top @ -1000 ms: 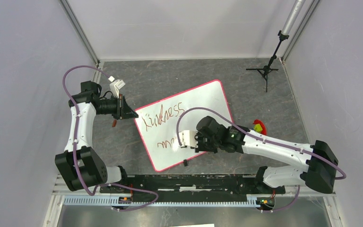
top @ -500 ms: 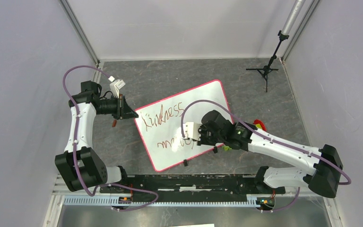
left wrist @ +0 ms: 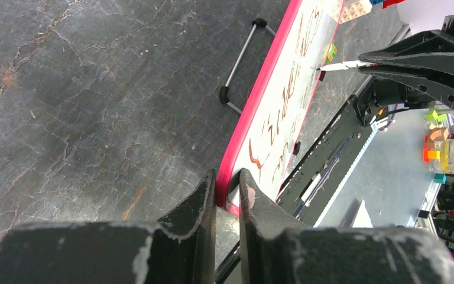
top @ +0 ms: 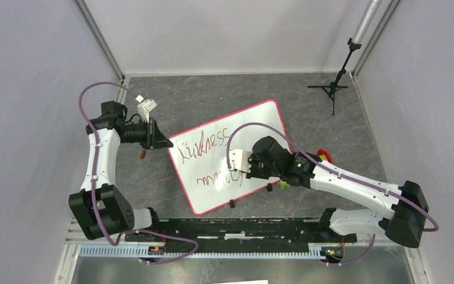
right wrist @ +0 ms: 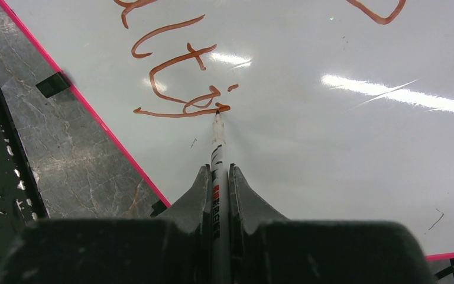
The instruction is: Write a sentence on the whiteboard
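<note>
Here, a marker (right wrist: 217, 151) is being gripped between the narrowed jaws of the right gripper (right wrist: 217, 173). Only its white barrel and tip are showing, the rest being hidden by the fingers. Its tip is being pressed to the whiteboard (right wrist: 343, 154) at the end of the lower line of the sentence (right wrist: 165, 113). The reddish-brown strokes further up are being cut off by the top of the wrist view and cannot be read there.

In the view from above, the gripper is being held over the lower line, so part of that scrawl is being covered. The upper line is reading roughly as "kindness"; the lower one is too loose to be made out.

The whiteboard is lying skewed near the middle of the grey table (top: 213, 94), with two black clips (top: 232, 203) on its near long edge. Its left corner is being pinched by the left gripper (left wrist: 227, 184), one finger being set on each side of the red border. That corner is being raised off the table.

A red and yellow object (top: 324, 157) is being half hidden behind the right arm and cannot be identified. A small tripod (top: 333, 89) is standing by the far right corner.
</note>
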Robot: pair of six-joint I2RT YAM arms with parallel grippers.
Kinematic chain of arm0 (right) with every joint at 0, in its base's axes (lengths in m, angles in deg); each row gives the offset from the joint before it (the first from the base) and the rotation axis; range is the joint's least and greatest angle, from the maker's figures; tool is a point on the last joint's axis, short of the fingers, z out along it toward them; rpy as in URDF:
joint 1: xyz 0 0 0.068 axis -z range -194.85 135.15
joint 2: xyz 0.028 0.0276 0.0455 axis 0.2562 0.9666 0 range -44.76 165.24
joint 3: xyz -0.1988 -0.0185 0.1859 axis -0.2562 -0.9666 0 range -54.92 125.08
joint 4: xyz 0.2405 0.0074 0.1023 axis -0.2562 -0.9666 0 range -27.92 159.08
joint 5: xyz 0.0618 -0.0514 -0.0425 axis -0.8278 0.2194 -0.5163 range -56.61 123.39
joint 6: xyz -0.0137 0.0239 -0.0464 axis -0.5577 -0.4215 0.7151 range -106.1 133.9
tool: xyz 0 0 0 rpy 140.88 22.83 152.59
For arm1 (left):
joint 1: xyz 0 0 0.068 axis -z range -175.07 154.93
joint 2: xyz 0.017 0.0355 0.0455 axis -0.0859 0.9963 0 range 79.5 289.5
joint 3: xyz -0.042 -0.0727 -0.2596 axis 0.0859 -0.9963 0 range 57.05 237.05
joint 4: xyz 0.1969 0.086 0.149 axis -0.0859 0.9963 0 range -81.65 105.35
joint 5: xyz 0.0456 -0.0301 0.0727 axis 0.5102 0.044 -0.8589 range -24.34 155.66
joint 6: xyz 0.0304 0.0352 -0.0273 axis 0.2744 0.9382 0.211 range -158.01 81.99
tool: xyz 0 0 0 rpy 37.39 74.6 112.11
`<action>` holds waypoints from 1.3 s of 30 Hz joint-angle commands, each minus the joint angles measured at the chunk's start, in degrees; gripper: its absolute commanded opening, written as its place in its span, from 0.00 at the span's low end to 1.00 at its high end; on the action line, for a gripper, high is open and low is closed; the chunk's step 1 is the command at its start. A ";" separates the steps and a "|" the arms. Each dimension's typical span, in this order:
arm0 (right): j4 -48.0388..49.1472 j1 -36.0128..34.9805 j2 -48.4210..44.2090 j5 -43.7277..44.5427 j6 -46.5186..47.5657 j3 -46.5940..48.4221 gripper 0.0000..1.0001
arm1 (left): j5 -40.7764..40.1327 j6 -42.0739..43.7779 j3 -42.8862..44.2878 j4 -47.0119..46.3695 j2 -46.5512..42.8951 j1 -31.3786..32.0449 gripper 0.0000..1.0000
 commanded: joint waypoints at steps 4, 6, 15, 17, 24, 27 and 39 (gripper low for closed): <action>1.88 0.95 0.61 2.07 0.05 0.82 0.00 | -2.19 -0.54 -0.91 0.09 -0.25 2.17 0.15; 1.10 1.43 0.47 2.53 0.04 0.82 0.00 | -2.24 -0.59 -0.91 0.08 -0.28 2.16 0.15; -1.15 2.45 -0.66 2.14 -0.25 -1.85 0.00 | -2.28 -0.60 -0.74 0.09 0.14 2.16 0.15; -1.64 2.39 -0.48 0.82 -0.21 -2.17 0.00 | -2.35 -0.58 -0.66 0.08 0.13 2.16 0.15; -2.60 2.26 1.11 -4.22 0.31 -1.19 0.00 | -2.35 -0.63 -0.41 0.10 0.41 2.16 0.15; -2.03 2.27 1.94 -5.82 0.40 0.10 0.00 | -2.48 -0.67 -0.39 0.08 0.51 2.16 0.15; -1.41 2.27 0.40 -8.32 -0.03 2.33 0.00 | -2.37 -0.55 -0.47 0.11 0.69 2.16 0.15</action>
